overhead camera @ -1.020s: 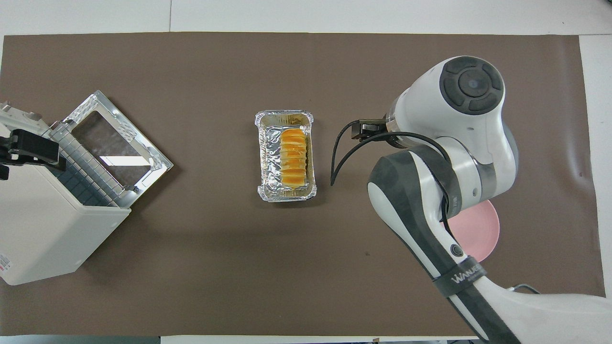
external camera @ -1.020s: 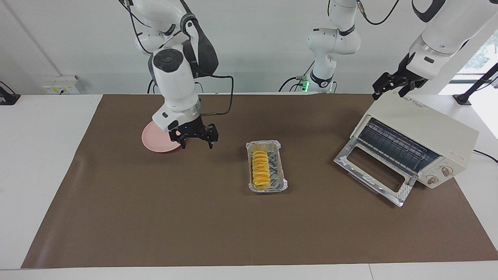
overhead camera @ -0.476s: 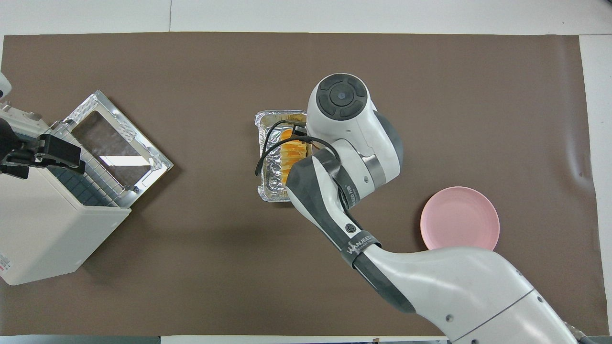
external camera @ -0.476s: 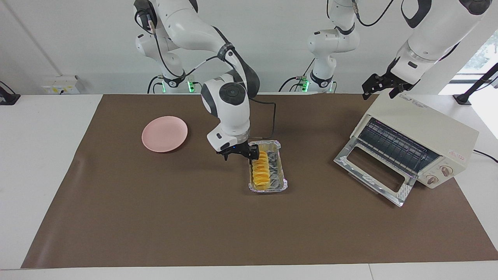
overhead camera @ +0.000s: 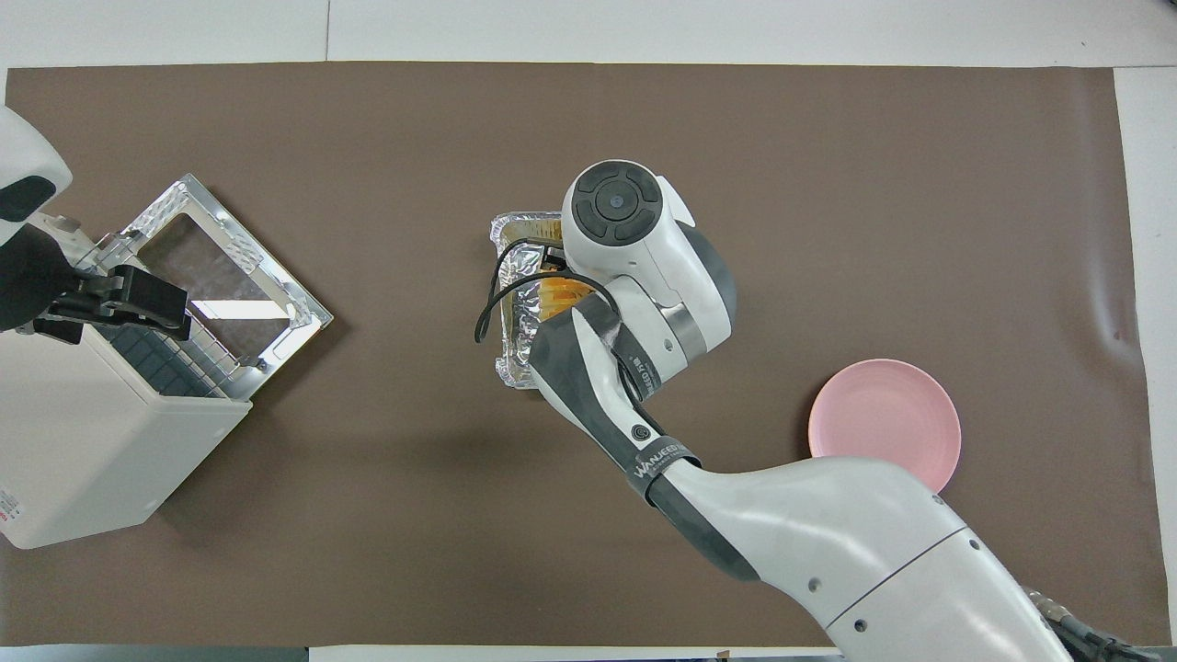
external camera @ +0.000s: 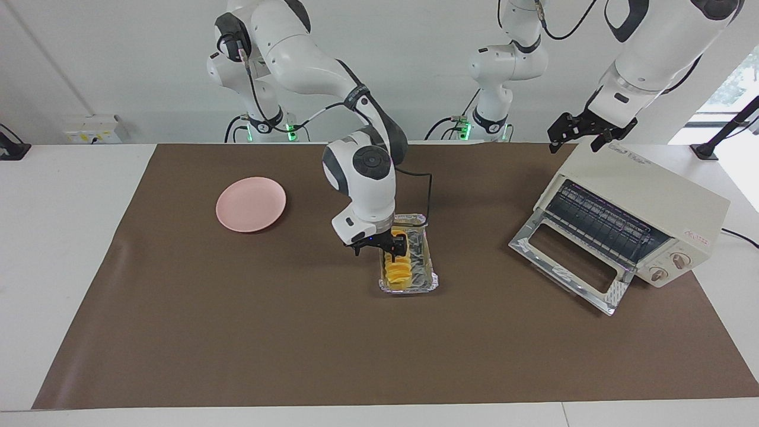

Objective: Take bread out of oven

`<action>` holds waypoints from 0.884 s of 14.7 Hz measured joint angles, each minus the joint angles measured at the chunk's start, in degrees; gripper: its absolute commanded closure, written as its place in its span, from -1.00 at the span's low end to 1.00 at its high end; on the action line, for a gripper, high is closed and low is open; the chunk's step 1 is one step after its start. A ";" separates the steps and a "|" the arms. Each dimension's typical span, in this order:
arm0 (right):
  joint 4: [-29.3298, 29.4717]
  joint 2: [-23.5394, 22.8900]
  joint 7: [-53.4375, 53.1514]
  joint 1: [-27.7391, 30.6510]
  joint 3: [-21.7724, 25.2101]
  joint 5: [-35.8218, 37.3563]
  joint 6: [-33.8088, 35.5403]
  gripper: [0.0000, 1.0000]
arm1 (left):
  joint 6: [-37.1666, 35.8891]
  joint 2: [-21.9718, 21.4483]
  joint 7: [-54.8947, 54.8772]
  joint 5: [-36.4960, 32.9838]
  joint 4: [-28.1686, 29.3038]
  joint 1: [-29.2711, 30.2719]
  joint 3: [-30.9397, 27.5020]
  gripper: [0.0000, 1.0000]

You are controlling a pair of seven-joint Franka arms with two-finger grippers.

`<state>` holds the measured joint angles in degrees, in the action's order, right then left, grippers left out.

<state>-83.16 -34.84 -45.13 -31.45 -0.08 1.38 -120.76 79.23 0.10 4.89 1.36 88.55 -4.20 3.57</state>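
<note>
The bread [external camera: 398,273], a ridged yellow-orange loaf, lies in a crinkled foil tray [external camera: 424,279] on the brown mat at mid-table, outside the oven [external camera: 646,196]. The cream-white oven stands at the left arm's end with its glass door [external camera: 569,261] folded down and its wire rack bare. My right gripper [external camera: 377,251] is open and low over the end of the loaf farther from the robots. In the overhead view the right wrist covers most of the bread [overhead camera: 559,294] and tray [overhead camera: 515,349]. My left gripper [external camera: 574,139] is open and hovers above the oven's top edge [overhead camera: 83,450].
A round pink plate [external camera: 251,203] lies on the mat toward the right arm's end, nearer the robots than the tray. The brown mat [external camera: 237,332] covers most of the white table. The oven's open door juts toward the tray.
My right gripper swung from over the bare mat to the foil tray and came down over the bread. My left gripper drifted a little along the oven's top.
</note>
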 measured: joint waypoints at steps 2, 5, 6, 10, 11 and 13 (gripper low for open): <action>-1.63 -0.15 0.00 0.01 0.07 0.22 -2.35 -0.84 | 0.01 -0.03 -0.05 -0.01 0.00 0.00 -0.14 -1.00; -3.69 -0.24 0.11 -0.04 0.06 1.18 -4.66 0.55 | 0.15 -0.06 -0.10 -0.07 -0.02 0.03 -0.78 -1.00; -3.72 -0.23 0.24 -0.07 0.06 1.23 -4.81 1.00 | 0.55 -0.07 -0.13 -0.09 -0.10 0.05 -1.00 -1.00; -3.51 0.02 0.26 -0.38 0.05 1.23 -5.36 1.00 | 1.58 -0.08 -0.14 -0.16 -0.08 0.04 -1.19 -1.00; -3.42 0.06 0.26 -0.42 0.05 1.23 -5.42 1.00 | 1.82 -0.08 -0.14 -0.16 -0.03 0.01 -1.16 -1.00; -3.24 0.12 0.26 -0.41 0.08 1.23 -5.43 1.00 | 1.96 -0.08 -0.13 -0.16 -0.03 -0.06 -1.01 -1.00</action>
<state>-86.40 -34.71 -44.87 -31.87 0.01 2.62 -126.19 81.18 0.02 4.75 1.20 88.52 -4.26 2.55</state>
